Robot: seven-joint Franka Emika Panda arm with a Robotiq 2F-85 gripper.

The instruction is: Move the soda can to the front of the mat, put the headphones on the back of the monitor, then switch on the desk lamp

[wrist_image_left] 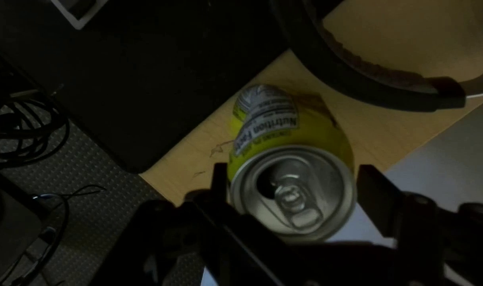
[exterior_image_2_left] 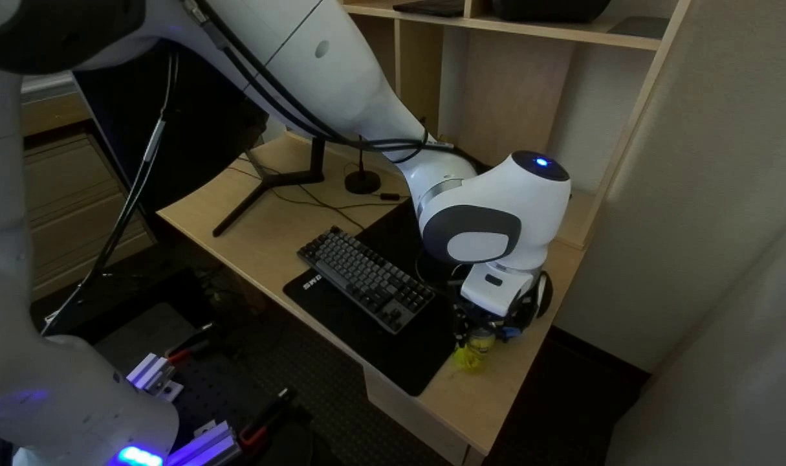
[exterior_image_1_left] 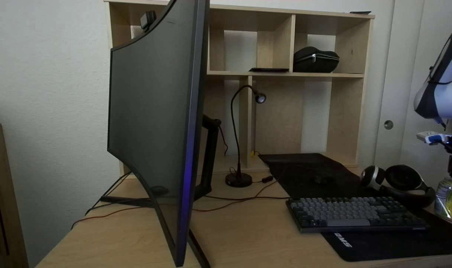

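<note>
Largest, the bench (exterior_image_1_left: pixel 248 238): pale wood, stretches across both exterior views. Along its back, tall wooden shelves (exterior_image_1_left: pixel 278 119) with open compartments. In an exterior view, over the bench, the white arm (exterior_image_2_left: pixel 367 84): crosses from the upper left, then bends down above the wood.

Next, the monitor (exterior_image_1_left: pixel 155 104), curved and dark. Stands upright on thin dark legs. Then the black mat (exterior_image_2_left: pixel 412 362): lies flat on the bench, with the keyboard (exterior_image_1_left: pixel 352 214) on top, one end sticking out past the mat's edge over the wood. Between mat and monitor, near the shelves, the lamp (exterior_image_1_left: pixel 239 180): stands on a round base, thin neck arched over at the top.

By the keyboard's opposite end, the headphones (exterior_image_1_left: pixel 395 178): lie at the mat's edge, band reaching over the wood in the wrist view. In the upper right compartment, in an exterior view, a black zipped case (exterior_image_1_left: pixel 317 61).

Low beside the headphones, the hand (wrist_image_left: pixel 293 186): fingers (wrist_image_left: pixel 374 198) apart, one on either side of the soda can (wrist_image_left: pixel 293 167), near its rim. Cannot tell whether pinching it: pads right at its sides, contact too dark to make out.

Smallest, that same soda can: on the wood between mat and bench edge, near the headphones' band. Lid towards the wrist camera, mouth open next to the tab, pale label on the yellow side. In both exterior views, partly hidden.
</note>
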